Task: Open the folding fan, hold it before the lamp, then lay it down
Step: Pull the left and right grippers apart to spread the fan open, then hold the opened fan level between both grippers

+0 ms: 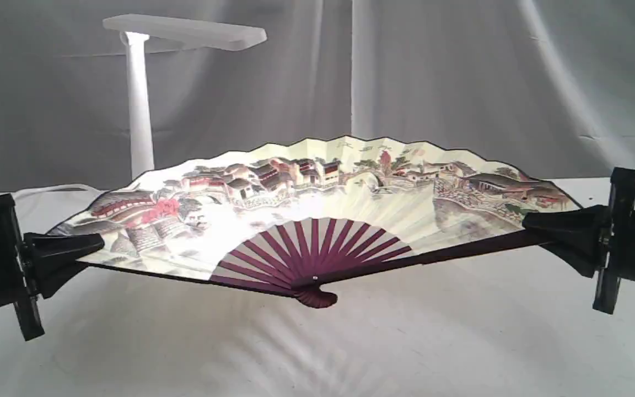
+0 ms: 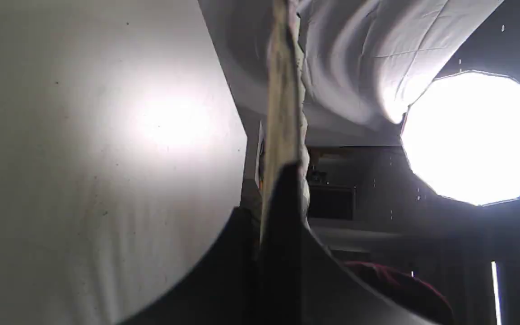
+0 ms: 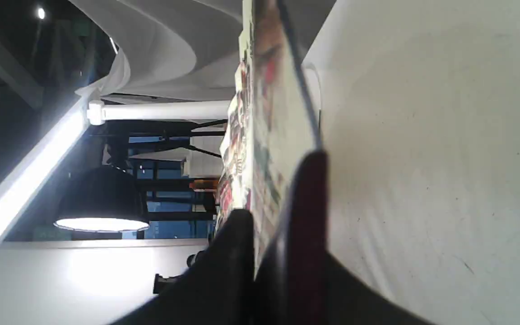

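The folding fan (image 1: 317, 198) is spread fully open, tilted nearly flat and held a little above the white table (image 1: 317, 342). Its painted village faces up and its dark ribs meet at the pivot near the front. My left gripper (image 1: 94, 245) is shut on the fan's left outer rib. My right gripper (image 1: 532, 223) is shut on the right outer rib. The wrist views show the fan (image 2: 282, 113) (image 3: 260, 135) edge-on between the black fingers. The white lamp (image 1: 146, 82) stands behind the fan at the back left; its lit head (image 3: 30, 176) shows in the right wrist view.
A grey cloth backdrop (image 1: 461, 82) hangs behind the table. The lamp's white cord (image 1: 47, 190) lies at the back left. A bright round studio light (image 2: 476, 135) shows in the left wrist view.
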You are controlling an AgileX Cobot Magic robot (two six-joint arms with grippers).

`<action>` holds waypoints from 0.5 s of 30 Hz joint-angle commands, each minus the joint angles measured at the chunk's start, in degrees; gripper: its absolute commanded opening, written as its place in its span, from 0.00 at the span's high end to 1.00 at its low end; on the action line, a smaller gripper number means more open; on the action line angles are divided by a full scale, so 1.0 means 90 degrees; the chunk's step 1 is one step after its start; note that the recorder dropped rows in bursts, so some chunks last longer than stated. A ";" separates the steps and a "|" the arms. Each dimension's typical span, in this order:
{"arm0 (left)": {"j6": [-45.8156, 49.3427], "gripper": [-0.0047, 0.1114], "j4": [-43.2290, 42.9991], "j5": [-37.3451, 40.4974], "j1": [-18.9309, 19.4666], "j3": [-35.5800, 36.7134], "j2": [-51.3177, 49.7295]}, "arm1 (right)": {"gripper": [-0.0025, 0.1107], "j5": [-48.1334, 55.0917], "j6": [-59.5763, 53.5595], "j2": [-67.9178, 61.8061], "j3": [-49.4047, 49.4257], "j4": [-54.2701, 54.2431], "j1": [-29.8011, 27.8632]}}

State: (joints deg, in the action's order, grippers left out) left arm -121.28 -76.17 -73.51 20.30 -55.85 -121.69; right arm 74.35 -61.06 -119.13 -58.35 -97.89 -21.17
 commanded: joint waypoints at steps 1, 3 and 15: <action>-0.0137 0.96 0.0915 0.0394 0.0233 0.0121 0.0370 | 0.98 -0.0487 0.0134 0.0113 0.0021 -0.0229 -0.0233; -0.0137 0.96 0.1267 0.0394 0.0233 0.0297 0.0575 | 0.98 -0.0487 0.0345 0.0219 0.0021 -0.0229 -0.0233; -0.0137 0.96 0.1935 0.0394 0.0233 0.0727 0.1160 | 0.98 -0.0487 0.1422 0.1218 0.0021 -0.0229 -0.0233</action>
State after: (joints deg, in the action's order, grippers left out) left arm -121.28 -67.57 -73.49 20.30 -49.50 -112.45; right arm 74.34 -48.56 -109.66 -58.25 -97.39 -21.21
